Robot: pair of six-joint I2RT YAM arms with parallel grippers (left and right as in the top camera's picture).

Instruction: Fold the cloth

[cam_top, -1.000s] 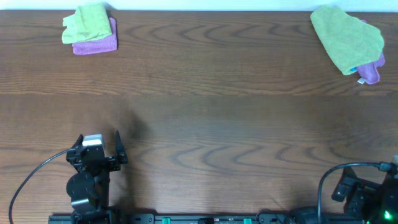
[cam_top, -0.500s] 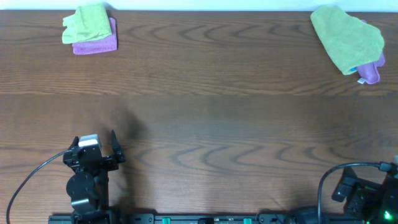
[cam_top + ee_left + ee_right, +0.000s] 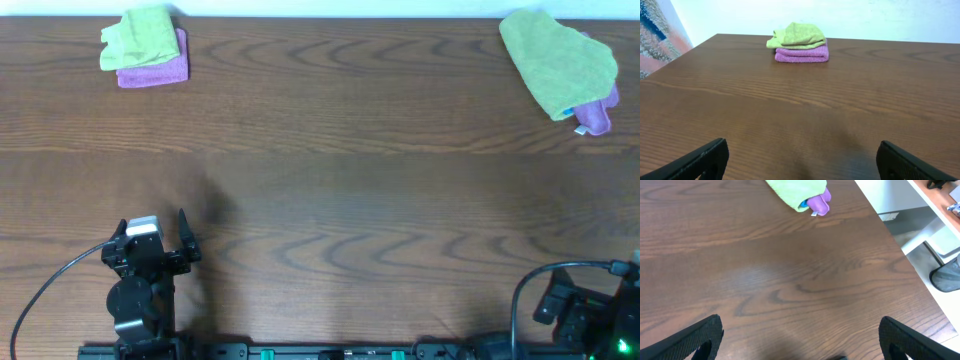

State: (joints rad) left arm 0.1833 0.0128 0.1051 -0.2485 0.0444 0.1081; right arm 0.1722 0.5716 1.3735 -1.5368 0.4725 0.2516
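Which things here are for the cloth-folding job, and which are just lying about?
For the job: bright lime-green microfibre cloth, far left.
Lying about: small purple folded cloth under it; duller green cloth with purple and blue bits, far right.

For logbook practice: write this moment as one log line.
left pincer open | right pincer open | lime cloth folded on purple cloth, untouched
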